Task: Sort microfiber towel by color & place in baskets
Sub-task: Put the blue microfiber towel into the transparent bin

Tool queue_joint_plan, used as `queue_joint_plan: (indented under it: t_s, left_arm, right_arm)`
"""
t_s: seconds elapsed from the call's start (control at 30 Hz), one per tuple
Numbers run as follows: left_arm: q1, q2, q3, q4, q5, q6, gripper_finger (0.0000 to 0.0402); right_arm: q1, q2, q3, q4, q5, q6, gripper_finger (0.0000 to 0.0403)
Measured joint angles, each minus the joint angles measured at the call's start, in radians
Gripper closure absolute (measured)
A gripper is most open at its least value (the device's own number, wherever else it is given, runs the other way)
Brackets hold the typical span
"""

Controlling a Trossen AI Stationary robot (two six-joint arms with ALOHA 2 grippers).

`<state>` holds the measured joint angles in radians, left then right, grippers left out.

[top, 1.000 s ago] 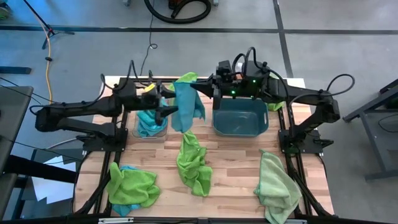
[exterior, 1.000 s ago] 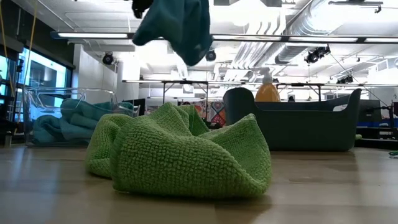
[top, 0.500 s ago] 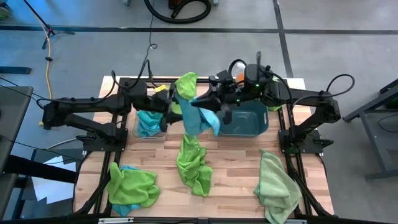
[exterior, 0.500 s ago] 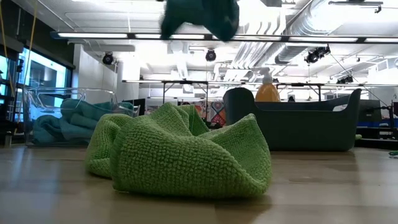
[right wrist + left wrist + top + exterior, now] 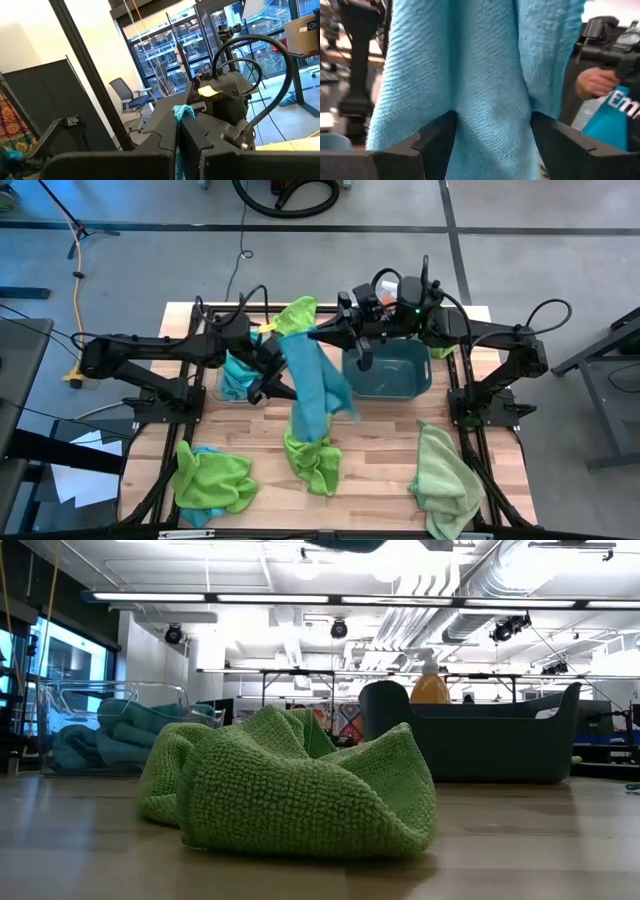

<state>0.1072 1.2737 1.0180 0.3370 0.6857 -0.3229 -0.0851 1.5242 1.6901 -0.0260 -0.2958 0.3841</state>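
High view has both arms stretched in toward the middle of the table (image 5: 380, 420), meeting over the gap between the 2 baskets. The left gripper (image 5: 272, 376) reaches in from the left side, arm low and nearly horizontal. The right gripper (image 5: 312, 336) comes from the other side, forearm angled across the back of the teal-grey tub (image 5: 388, 370).

The blue towel (image 5: 312, 385) hangs in the air between them, a long drape running down toward the front of the table, its lower end over the green towel (image 5: 310, 455) lying in the middle.

Right wrist view shows the right arm's fingers pressed together with a little tuft of blue cloth (image 5: 180, 112) pinched at the tips, so it has the towel by an edge. Left wrist view is almost all blue towel (image 5: 470, 85): the cloth hangs between the 2 spread fingers (image 5: 437, 137), and I honestly can't tell if they're actually pinching it or just sitting around it.

The clear bin (image 5: 240, 385) sits under the left arm with blue towels already inside. 2 more green towels (image 5: 210, 477) and (image 5: 445, 475) lie at the front corners, and 1 green towel (image 5: 298, 312) sits at the back. In the low view there's an orange bottle (image 5: 430, 688) behind the tub.
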Motion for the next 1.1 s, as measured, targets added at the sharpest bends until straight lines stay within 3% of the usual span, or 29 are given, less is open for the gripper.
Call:
queue_joint_plan:
  t_s: [0.27, 0.47, 0.87, 1.1]
  left_arm:
    - [0.022, -0.043, 0.0, 0.009, 0.045, -0.025, 0.0153]
    - [0.007, -0.047, 0.0, 0.007, 0.033, -0.031, 0.0153]
    - [-0.006, -0.026, 0.0, -0.01, -0.44, 0.246, 0.0153]
    - [0.001, -0.016, 0.0, -0.02, -0.571, 0.339, 0.0153]
  right_arm:
    - [0.0, 0.0, 0.0, 0.0, 0.0, -0.023, 0.0403]
    - [-0.002, 0.0, 0.0, 0.003, 0.07, -0.026, 0.0403]
    - [0.009, 0.004, -0.001, 0.053, 0.087, 0.0, 0.0403]
    - [0.011, 0.006, -0.001, 0.08, 0.087, 0.0, 0.0403]
